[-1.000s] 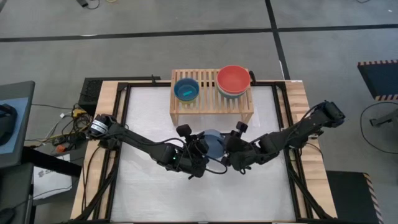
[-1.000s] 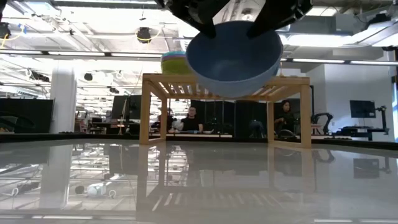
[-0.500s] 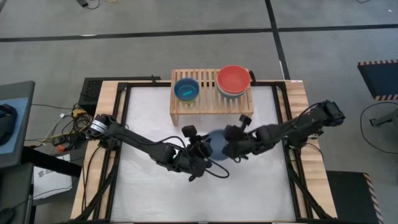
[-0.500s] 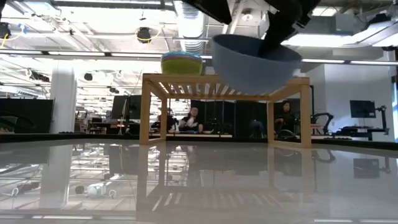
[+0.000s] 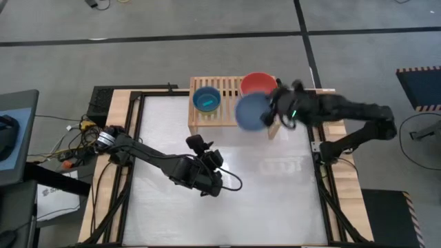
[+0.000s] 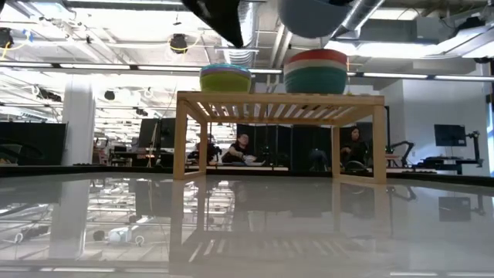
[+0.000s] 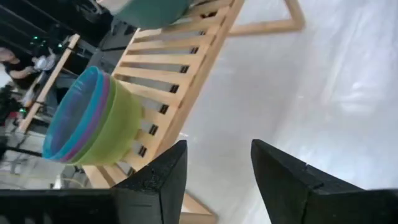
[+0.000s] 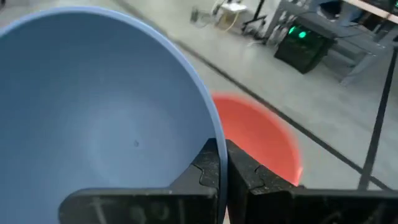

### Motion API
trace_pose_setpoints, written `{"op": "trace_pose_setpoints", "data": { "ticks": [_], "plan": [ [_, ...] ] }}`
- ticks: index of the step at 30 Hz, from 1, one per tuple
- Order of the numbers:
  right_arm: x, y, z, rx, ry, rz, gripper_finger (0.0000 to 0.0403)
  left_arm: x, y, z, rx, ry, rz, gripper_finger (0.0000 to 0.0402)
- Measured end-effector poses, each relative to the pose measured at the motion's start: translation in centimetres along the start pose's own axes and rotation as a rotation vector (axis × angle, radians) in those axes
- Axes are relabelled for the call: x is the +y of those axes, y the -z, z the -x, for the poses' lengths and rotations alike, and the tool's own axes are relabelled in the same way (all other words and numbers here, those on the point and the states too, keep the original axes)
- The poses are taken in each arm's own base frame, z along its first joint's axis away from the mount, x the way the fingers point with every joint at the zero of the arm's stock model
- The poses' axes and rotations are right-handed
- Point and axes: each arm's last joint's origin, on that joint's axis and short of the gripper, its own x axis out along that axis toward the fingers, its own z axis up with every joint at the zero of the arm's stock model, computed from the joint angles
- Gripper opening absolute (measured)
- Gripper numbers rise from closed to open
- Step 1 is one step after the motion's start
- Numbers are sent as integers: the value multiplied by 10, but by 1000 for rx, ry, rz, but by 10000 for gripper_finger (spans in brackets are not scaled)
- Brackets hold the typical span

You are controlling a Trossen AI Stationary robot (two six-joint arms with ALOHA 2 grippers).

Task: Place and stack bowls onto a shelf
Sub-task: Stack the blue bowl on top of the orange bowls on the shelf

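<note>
Handover complete: a second ago both grippers met on the slate blue round bowl (image 5: pixel 251 111) over mid-table; now the right gripper (image 8: pixel 221 167) alone has it, fingers pinched on the rim, and has carried it up and back to the low pale wooden slatted shelf (image 5: pixel 227 122). In the high view the bowl hangs over the shelf's front edge, just beside the red-topped bowl stack (image 5: pixel 259 83) at the right end; in the low view it sits well above that stack, apart from it. Left gripper (image 7: pixel 214 171) has withdrawn to mid-table, fingers spread and holding nothing, facing the cyan-topped stack (image 5: pixel 206 99) with lime green at its base. Judgement: seven bowls look shelved, the last one is airborne; remaining work is lowering it squarely onto the red stack and releasing
</note>
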Motion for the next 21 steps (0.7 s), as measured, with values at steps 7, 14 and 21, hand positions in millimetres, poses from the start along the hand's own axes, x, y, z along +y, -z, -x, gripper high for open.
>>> {"op": "trace_pose_setpoints", "data": {
  "ticks": [7,14,21],
  "plan": [
    [-65,-34,-21,-30,23,-166,25,-10,13,0,11,16,-10,162],
    [-106,-26,-72,144,-17,-285,25,-17,30,-13,102,114,-64,161],
    [-130,-12,-104,300,-169,-347,70,-26,38,-30,143,294,-118,161]
  ]
}}
